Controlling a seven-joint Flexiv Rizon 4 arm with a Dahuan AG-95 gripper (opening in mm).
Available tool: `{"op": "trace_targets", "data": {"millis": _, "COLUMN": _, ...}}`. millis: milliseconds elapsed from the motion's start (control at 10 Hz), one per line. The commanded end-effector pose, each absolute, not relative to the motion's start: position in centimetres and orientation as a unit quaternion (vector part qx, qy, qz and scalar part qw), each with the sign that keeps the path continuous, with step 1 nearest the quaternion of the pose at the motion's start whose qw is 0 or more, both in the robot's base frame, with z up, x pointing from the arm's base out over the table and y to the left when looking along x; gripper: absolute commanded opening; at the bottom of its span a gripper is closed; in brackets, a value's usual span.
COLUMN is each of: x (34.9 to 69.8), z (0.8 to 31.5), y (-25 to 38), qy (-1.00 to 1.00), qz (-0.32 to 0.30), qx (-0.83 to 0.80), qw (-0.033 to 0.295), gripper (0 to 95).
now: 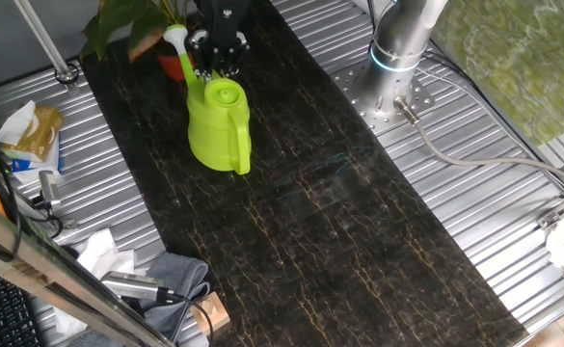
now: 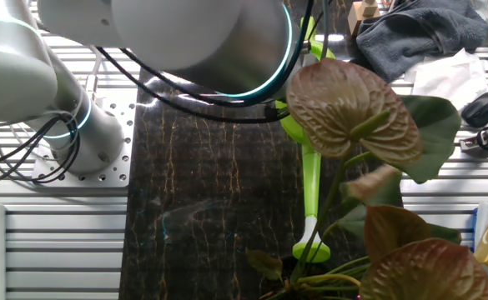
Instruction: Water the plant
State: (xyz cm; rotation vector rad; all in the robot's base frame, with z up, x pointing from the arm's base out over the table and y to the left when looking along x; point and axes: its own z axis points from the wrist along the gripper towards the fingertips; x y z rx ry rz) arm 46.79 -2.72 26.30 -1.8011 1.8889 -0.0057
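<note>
Dark marbled tabletop (image 1: pixel 339 212); plant (image 2: pixel 352 108) broad-leaved, reddish-brown and green; pincer (image 1: pixel 217 66) grip state unclear.

The watering can (image 1: pixel 219 126) is held above the worktop (image 1: pixel 339 222), upper centre; the plant (image 1: pixel 132 29) sits behind it, upper left.

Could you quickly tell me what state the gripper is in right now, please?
Gripper: down at the top of the watering can, beside the plant; whether it is open or closed cannot be told.
</note>
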Motion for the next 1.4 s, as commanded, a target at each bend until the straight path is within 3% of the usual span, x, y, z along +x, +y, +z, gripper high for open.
{"op": "trace_targets", "data": {"millis": 100, "x": 46.84, "z": 26.35, "y": -2.87, "qy": 0.698, "qz": -0.001, "qx": -0.666, "qw": 0.264, "gripper": 0.0}}
{"op": "trace_targets", "data": {"millis": 1400, "x": 46.81, "z": 26.75, "y": -3.35, "qy": 0.697, "qz": 0.011, "qx": -0.662, "qw": 0.276, "gripper": 0.0}}
